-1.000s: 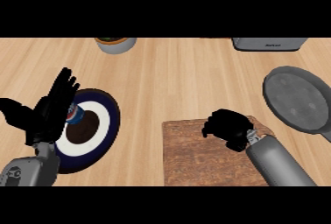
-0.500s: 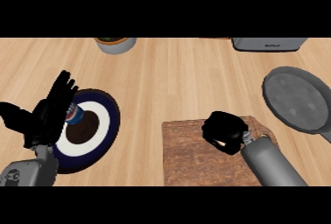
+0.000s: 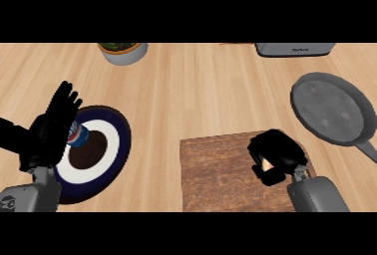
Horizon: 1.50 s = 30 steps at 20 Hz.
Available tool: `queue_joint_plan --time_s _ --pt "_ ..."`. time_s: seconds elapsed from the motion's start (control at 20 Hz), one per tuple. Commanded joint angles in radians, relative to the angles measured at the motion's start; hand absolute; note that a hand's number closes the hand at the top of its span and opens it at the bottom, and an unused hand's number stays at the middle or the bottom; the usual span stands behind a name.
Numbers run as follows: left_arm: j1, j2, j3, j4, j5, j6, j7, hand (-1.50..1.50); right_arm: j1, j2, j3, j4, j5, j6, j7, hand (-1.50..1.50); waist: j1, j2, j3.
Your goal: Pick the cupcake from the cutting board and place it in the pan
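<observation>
we read this as the grasp step: our right hand (image 3: 276, 157) sits over the right half of the cutting board (image 3: 221, 174), fingers curled round something small, and a sliver of orange showing inside the curl is most likely the cupcake (image 3: 264, 162). the hand hides nearly all of it, so we cannot tell whether it has left the board or rests on it.

the pan (image 3: 333, 108) lies at about one o'clock from that hand, apart from the board, its handle running off toward four o'clock. nothing is in it, so placing is not yet done.

our left hand (image 3: 52, 127) rests at nine o'clock of the view, fingers straight and up, released, over the rim of a blue and white plate (image 3: 110, 149). a potted plant (image 3: 123, 51) stands at eleven o'clock near the far edge, and a grey appliance (image 3: 294, 48) at one o'clock.

the next move, as we judge it, calls for lifting the closed hand straight up off the board, carrying it toward one o'clock until it is above the pan's round part, then lowering and opening.
</observation>
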Motion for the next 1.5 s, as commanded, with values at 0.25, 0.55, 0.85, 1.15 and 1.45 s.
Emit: queue_joint_plan --time_s 0.25,0.55,0.85,1.15,1.45 --pt "0.006 -0.013 -0.011 -0.019 -0.018 0.02 0.011 0.0 0.116 0.021 -0.062 -0.551 0.024 -0.075 0.195 1.5 -0.003 -0.002 0.0" --pt "-0.04 -0.026 -0.047 -0.034 -0.036 0.028 0.064 0.0 0.144 0.004 -0.112 -0.871 -0.018 0.086 0.263 1.5 0.024 0.008 0.001" --pt "-0.016 -0.041 -0.03 0.006 -0.017 -0.005 0.001 0.0 0.006 0.008 -0.287 -0.879 -0.141 0.215 0.335 1.5 0.037 0.012 0.001" --pt "0.004 -0.021 -0.009 0.005 -0.006 -0.035 -0.022 0.0 -0.101 -0.066 -0.521 -0.64 -0.258 0.095 0.281 1.5 0.041 0.013 0.001" --pt "-0.017 -0.027 -0.007 0.051 -0.018 -0.033 -0.041 0.0 -0.181 -0.207 -0.684 -0.3 -0.339 -0.054 0.125 1.5 0.043 0.016 0.002"
